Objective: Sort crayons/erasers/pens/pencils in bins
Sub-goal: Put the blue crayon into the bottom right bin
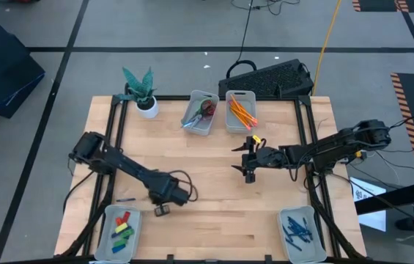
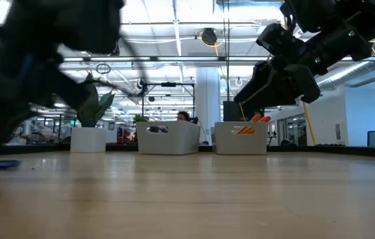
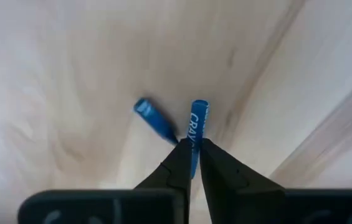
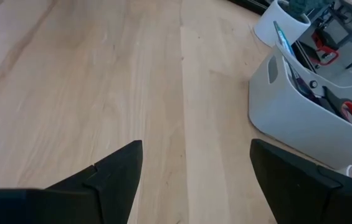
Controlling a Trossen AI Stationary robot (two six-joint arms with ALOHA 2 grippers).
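Left wrist view, left gripper (image 3: 192, 163) pinching blue crayon (image 3: 195, 134)

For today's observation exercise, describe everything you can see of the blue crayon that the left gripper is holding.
The crayon is a short, thin blue stick in a paper wrapper with white lettering that begins "CRAY". The left gripper is shut on its lower part, so one end is hidden between the dark fingers and the flat far end points away over the pale wooden table. It hangs just above the table and has a second blue crayon lying beside it. Only the fingers appear to touch it.
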